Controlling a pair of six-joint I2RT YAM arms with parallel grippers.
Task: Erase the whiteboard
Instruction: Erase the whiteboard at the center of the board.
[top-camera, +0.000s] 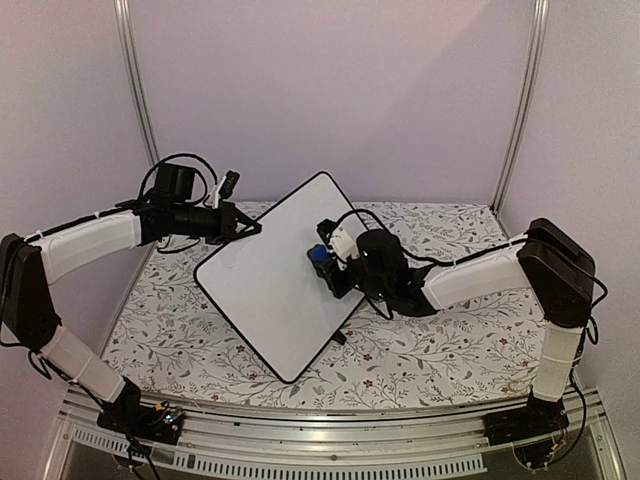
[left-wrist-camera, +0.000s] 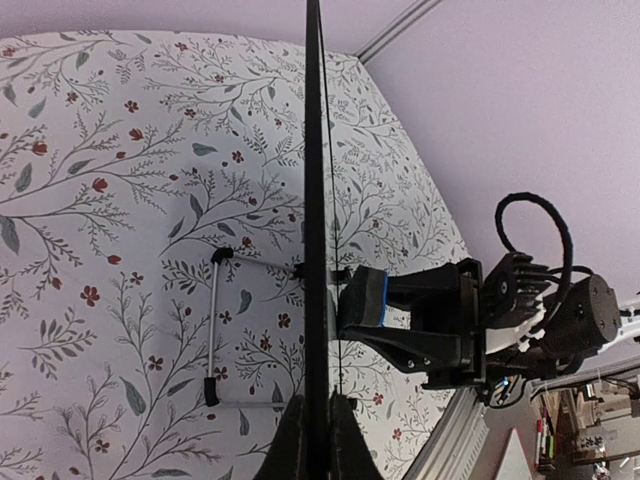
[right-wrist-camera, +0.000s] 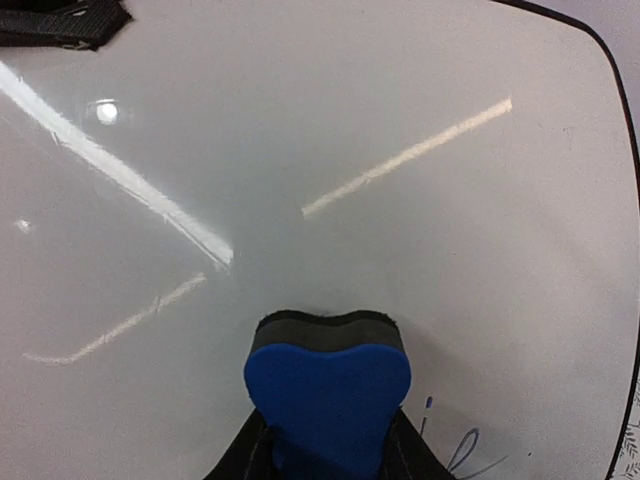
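The whiteboard (top-camera: 270, 300) sits mid-table, turned corner-on like a diamond and tipped up off the flowered tablecloth (top-camera: 440, 345), white face toward the right arm. The left claw (top-camera: 250, 229) is on its upper left edge. From the left wrist you see the board edge-on as a thin black line, and the claw's two fingers (left-wrist-camera: 292, 445) are pinched tight on either side of that rim. That's a narrow, firm hold on the board.

Over on the right, the right claw (top-camera: 326, 264) comes in from the side, partly open, and what it grips is the blue eraser (top-camera: 318, 254). Look at the right wrist view: the eraser's blue back fills the bottom of the picture, its dark felt pad (right-wrist-camera: 325, 328) flat against the white surface.

Just to the right of the eraser, low on the board, there are a few thin ink marks (right-wrist-camera: 465, 452). The rest of the face in that view is bare white, with bright streaks of reflected light across it.

From the left wrist, on the far side of the board, a wire stand (left-wrist-camera: 213, 330) rests on the cloth, its arm reaching to the board's back.
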